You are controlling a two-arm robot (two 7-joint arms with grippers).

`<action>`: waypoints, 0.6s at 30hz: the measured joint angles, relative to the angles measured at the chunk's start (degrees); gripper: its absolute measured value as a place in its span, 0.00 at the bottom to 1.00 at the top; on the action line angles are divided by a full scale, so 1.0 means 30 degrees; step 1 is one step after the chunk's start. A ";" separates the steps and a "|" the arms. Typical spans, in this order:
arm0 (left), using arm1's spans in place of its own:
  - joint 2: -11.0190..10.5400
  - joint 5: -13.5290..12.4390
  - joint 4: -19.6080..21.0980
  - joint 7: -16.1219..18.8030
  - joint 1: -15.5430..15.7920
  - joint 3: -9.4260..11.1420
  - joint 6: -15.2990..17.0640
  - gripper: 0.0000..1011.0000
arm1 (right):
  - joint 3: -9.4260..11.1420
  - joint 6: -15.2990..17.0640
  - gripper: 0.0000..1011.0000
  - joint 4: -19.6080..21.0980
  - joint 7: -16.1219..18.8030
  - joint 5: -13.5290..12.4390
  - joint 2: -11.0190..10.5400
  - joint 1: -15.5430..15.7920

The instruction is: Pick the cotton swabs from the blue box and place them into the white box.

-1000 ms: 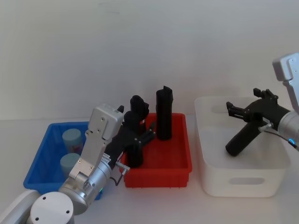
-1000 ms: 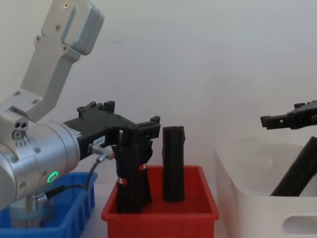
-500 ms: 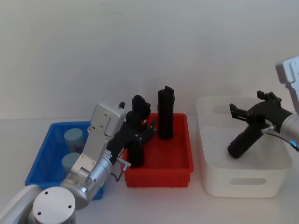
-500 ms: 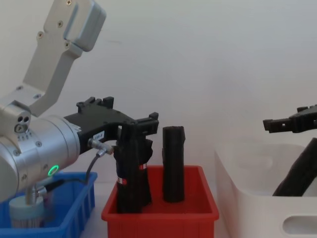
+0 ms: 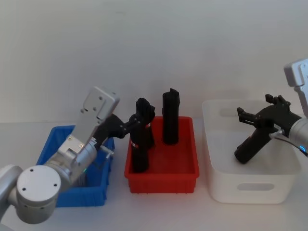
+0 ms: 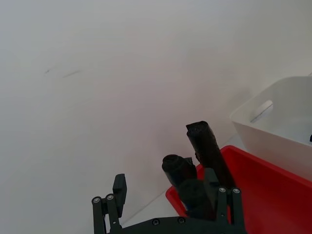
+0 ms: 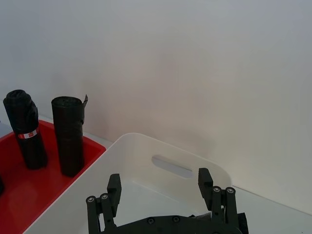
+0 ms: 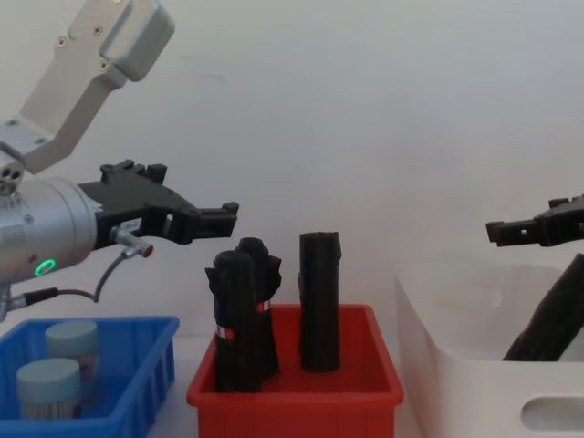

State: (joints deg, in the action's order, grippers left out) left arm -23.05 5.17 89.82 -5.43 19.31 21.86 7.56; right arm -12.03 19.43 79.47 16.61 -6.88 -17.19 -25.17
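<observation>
Jaws stand apart and empty on both grippers. Head view: my left gripper [image 5: 131,122] hangs above the gap between the blue box [image 5: 45,151] and the red bin [image 5: 161,184], its tips turned toward the three black cylinders [image 5: 169,115] standing in that bin. Its arm covers most of the blue box's inside. My right gripper [image 5: 253,107] is held over the white box [image 5: 250,191], which stands on the counter [image 5: 159,211] just right of the red bin. Left wrist view: the jaws are wide apart, and the black cylinders and a corner of the red bin lie beyond the opening. Right wrist view: the jaws are spread above the white box's interior, with its oval handle cutout [image 7: 170,166] on the far wall. Chest view: the cotton swabs [image 8: 47,388], two tubs with pale lids, sit upright in the blue box, one behind the other. The left gripper is raised well above them, drawing back left, away from the black cylinders.
</observation>
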 joint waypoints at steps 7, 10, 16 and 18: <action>-0.1076 -0.0079 -0.0009 -0.1757 0.0280 -0.0974 0.1749 0.99 | 0.0000 0.0002 0.99 -0.0017 -0.0024 0.0001 0.0000 0.0013; -0.1414 0.0017 0.0076 -0.2355 0.0291 -0.1232 0.2225 0.99 | 0.0000 0.0003 0.99 -0.0018 -0.0029 0.0000 0.0000 0.0013; -0.2406 0.0488 0.0396 -0.4276 0.0224 -0.1920 0.3531 0.99 | 0.0000 0.0004 0.99 -0.0019 -0.0042 0.0001 -0.0001 0.0014; -0.2795 0.0721 0.0515 -0.5004 0.0143 -0.2168 0.3930 0.99 | 0.0000 0.0003 0.99 -0.0018 -0.0045 0.0001 -0.0001 0.0014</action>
State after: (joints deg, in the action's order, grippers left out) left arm -31.43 7.33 91.36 -20.44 19.74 15.36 19.36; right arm -12.03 19.44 79.41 16.48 -6.88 -17.19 -25.12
